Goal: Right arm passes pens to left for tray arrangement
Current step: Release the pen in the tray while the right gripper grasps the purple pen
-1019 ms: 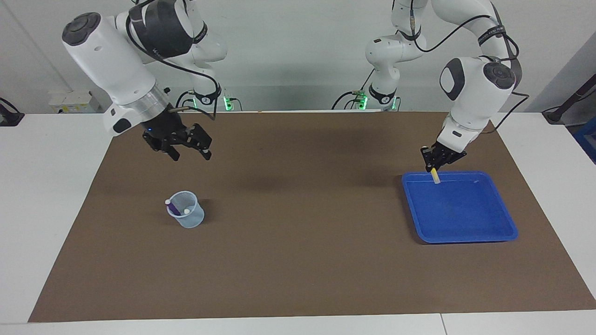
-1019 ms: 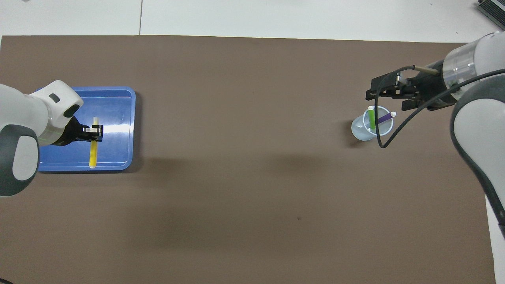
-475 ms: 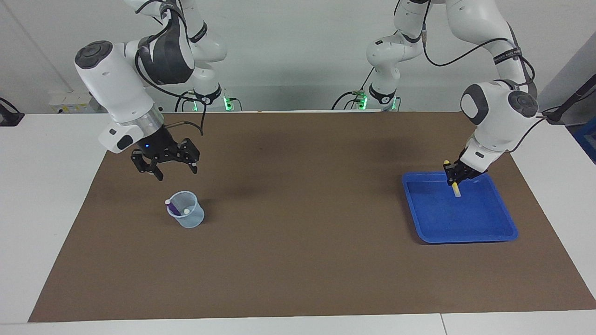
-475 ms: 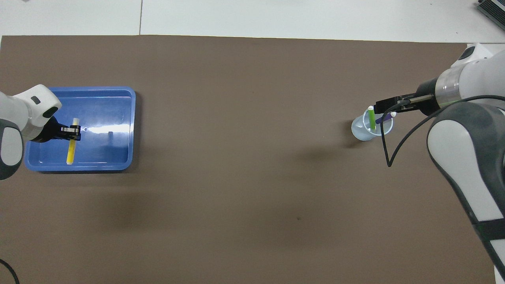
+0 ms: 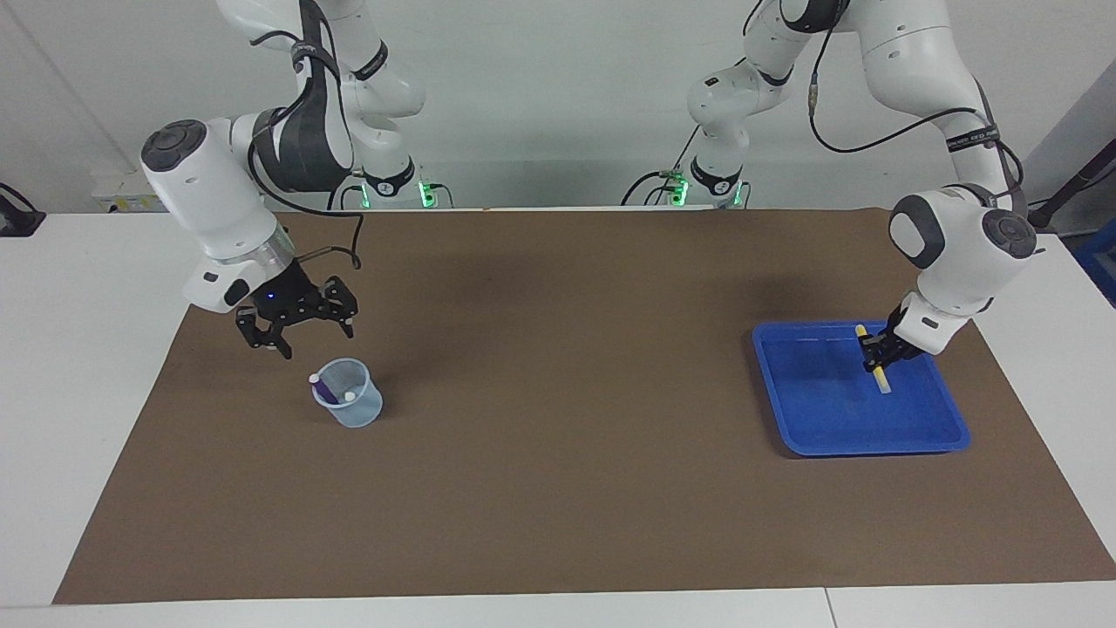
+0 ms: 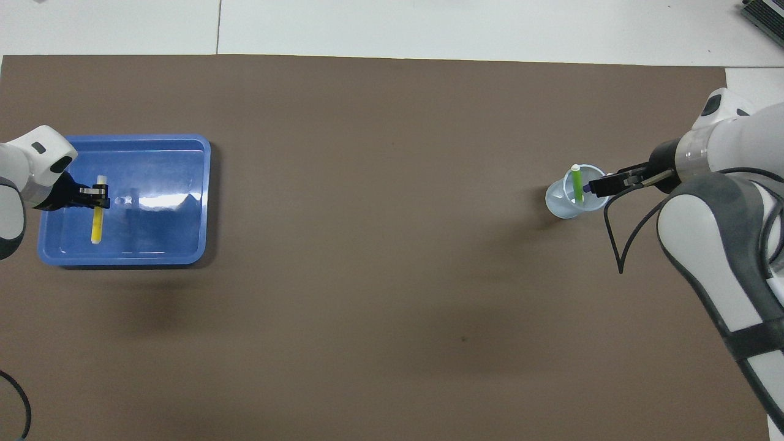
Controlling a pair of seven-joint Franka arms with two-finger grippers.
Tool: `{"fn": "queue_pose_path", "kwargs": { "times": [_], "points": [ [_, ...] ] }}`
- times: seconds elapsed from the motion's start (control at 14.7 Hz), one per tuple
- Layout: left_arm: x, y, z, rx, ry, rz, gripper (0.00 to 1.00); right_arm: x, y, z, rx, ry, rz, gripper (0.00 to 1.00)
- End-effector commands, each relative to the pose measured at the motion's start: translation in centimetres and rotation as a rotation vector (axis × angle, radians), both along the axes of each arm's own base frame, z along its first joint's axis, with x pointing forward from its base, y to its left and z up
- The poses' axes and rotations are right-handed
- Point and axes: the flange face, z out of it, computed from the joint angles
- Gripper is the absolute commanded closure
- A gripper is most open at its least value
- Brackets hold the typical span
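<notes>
My left gripper [image 5: 876, 353] is shut on the yellow pen [image 5: 882, 380], which hangs tilted low over the blue tray [image 5: 819, 427]. From overhead the left gripper [image 6: 98, 197] holds that pen [image 6: 96, 225] near its pale cap, over the part of the tray [image 6: 165, 239] toward the left arm's end. My right gripper [image 5: 303, 336] stands open just above the clear cup [image 5: 356, 412]. The cup [image 6: 558, 207] holds the green pen [image 6: 576, 184] and the purple pen [image 5: 323, 389]. In the overhead view the right gripper [image 6: 603, 185] covers most of the purple pen.
A brown mat [image 5: 558, 453] covers the table between cup and tray. White table surface [image 5: 78, 366] borders the mat. The right arm's cable [image 6: 618, 245] loops down beside the cup.
The left gripper carried the yellow pen lower and further over the tray toward the left arm's end. The right gripper came down over the cup, still open.
</notes>
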Motion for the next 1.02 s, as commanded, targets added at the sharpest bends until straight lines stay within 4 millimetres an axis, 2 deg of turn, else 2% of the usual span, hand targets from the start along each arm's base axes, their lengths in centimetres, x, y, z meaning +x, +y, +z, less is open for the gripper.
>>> {"fn": "queue_pose_path", "kwargs": {
  "times": [0.0,0.2,0.27,0.61,0.75,0.95],
  "points": [
    [0.6,1.2,-1.1,0.008,-0.02,0.003,1.0,-0.1,-0.4,-0.5,-0.034,-0.015,0.023,0.01],
    [0.4,1.6,-1.5,0.008,-0.026,0.01,1.0,0.3,-2.0,-1.9,-0.066,-0.006,0.012,0.06],
    [0.4,2.1,-1.7,0.008,-0.032,0.019,1.0,0.4,-2.0,-2.3,-0.074,-0.005,0.013,0.08],
    [0.8,2.5,-3.0,0.004,-0.059,0.023,1.0,1.5,-2.4,-4.0,-0.083,-0.03,-0.013,0.15],
    [0.6,3.4,-3.7,0.004,-0.07,0.037,1.0,1.9,-2.3,-4.6,-0.091,-0.04,-0.009,0.22],
    [0.6,3.6,-3.7,0.006,-0.071,0.037,1.0,2.3,-2.4,-4.9,-0.123,-0.043,0.003,0.35]
  ]
}}
